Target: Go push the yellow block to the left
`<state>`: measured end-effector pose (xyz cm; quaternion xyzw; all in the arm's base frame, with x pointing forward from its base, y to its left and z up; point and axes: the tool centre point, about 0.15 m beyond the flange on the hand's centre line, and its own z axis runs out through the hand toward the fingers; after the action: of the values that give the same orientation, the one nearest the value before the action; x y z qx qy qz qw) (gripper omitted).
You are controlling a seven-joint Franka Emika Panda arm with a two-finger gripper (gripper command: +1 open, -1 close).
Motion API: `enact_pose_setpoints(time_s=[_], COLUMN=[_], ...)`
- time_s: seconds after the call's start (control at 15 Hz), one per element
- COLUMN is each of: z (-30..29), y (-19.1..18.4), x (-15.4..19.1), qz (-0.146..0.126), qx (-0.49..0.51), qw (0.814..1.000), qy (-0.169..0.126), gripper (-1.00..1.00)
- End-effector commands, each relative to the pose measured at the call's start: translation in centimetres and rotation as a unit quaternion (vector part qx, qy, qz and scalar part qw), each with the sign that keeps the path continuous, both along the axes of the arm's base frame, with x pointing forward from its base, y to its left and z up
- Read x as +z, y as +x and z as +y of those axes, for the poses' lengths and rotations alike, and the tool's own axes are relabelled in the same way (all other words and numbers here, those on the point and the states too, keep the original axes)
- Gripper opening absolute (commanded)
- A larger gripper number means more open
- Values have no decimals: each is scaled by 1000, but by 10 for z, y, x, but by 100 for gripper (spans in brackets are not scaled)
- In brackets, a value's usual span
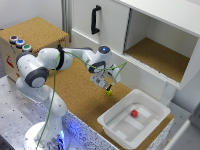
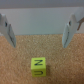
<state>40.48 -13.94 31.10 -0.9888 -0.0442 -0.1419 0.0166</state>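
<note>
2 fingers of the gripper [image 2: 42, 30] stand apart, empty, positioned above the yellow block [image 2: 38, 67] for a leftward push.

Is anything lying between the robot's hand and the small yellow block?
No. In the wrist view only bare cork surface separates the open hand from the small yellow block.

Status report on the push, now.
Gripper open, empty, above cork surface. Small yellow cube block untouched, just beyond the fingertips. Nothing in the way.
</note>
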Motion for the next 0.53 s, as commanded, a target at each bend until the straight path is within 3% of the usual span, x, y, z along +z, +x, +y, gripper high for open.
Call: enact_pose_setpoints(time_s=[0.0, 0.2, 0.27, 0.33, 0.47], z=[-24, -28, -32, -37, -45], y=[-8, 1, 6, 11, 20], x=[-12, -31, -34, -40, -50], qz=[40, 54, 56, 58, 58], qx=[59, 39, 35, 23, 8], qw=[997, 998, 997, 998, 998], qy=[1, -8, -28, -29, -35], gripper=[100, 100, 100, -100, -100])
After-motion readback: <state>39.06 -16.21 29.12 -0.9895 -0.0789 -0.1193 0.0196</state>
